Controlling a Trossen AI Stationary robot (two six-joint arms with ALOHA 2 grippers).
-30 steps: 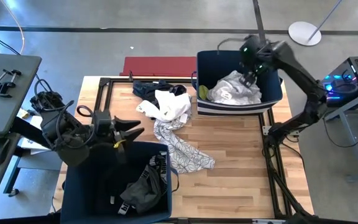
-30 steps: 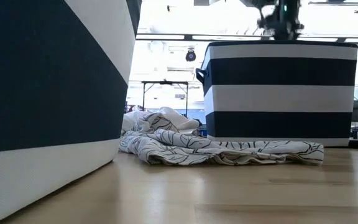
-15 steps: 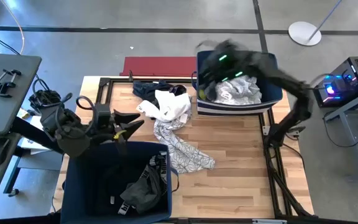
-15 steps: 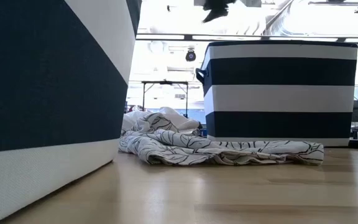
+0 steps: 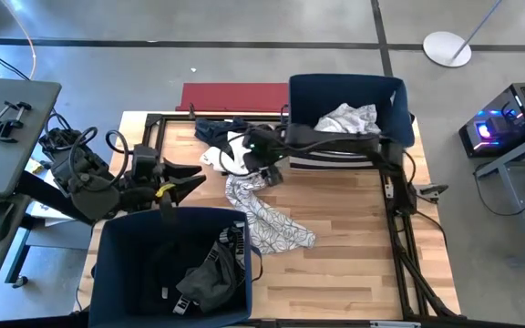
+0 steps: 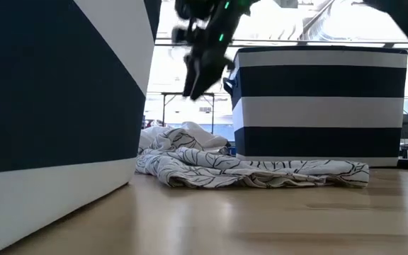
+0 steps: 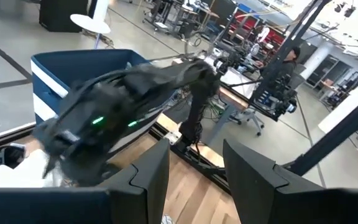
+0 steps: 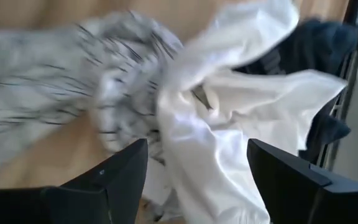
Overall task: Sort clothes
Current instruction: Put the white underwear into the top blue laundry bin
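A white garment (image 5: 242, 153) lies in a pile on the table with a light patterned garment (image 5: 267, 219) and a dark one (image 5: 229, 128) at its far side. My right gripper (image 5: 268, 169) is open and empty, hanging above the pile's white garment (image 8: 229, 130); in the low view it (image 6: 198, 71) is clear of the clothes (image 6: 246, 171). My left gripper (image 5: 188, 178) is open and empty, held over the table by the near bin's far rim. Light clothes (image 5: 347, 118) lie in the far bin (image 5: 303, 91). Dark and grey clothes (image 5: 206, 278) lie in the near bin (image 5: 117, 264).
A flat red board (image 5: 235, 95) lies beyond the table's far edge. A black frame (image 5: 149, 137) runs along the table's left and far sides. The two striped blue bins stand at the near left and far right, with clothes on the wood (image 5: 344, 237) between them.
My right gripper has swung out of the far bin toward the table's left and come down over the clothes pile, turning its fingers downward. My left arm has shifted a little toward the far edge. The clothes on the table have stayed put.
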